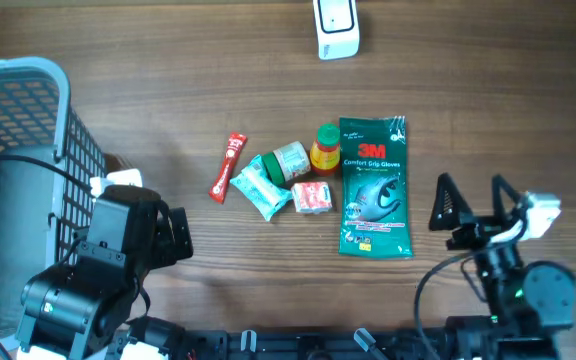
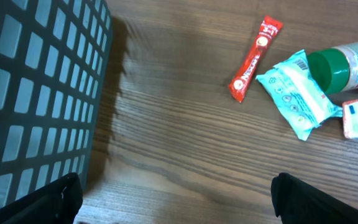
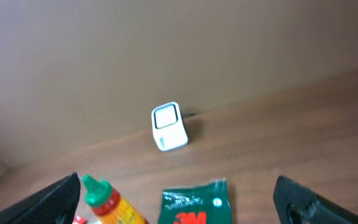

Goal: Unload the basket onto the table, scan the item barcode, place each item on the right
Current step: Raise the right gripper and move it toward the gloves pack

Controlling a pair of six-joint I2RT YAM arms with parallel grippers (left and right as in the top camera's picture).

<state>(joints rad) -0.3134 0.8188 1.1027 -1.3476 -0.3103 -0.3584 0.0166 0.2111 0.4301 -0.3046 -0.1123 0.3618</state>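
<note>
Items (image 1: 313, 196) for scanning are lying bunched on the tabletop (image 1: 168, 90) between the two claws, and neither claw is holding any of them. The right claw (image 1: 473, 200) is hanging fully spread and empty. The green glove pack (image 1: 374, 187) is lying flat just to its left, the green-capped bottle (image 1: 325, 150) is sitting right beside that pack's far corner, and the white scanner (image 1: 336, 28) is standing well ahead and to the left. The left claw (image 1: 176, 235) is likewise gaping wide with nothing between its fingers. The red sachet (image 1: 228, 167) and the teal wipes pack (image 1: 264, 187) are lying ahead and to its right, and the grey basket (image 1: 28, 130) is sitting close on its left. The crowding is probably posing the main risk: fingers coming down on one piece may be shoving or dragging its neighbours. The glove pack is offering only a thin edge, so a pinch could be skidding off. A piece carried with its barcode facing away from the scanner would not be read.
</note>
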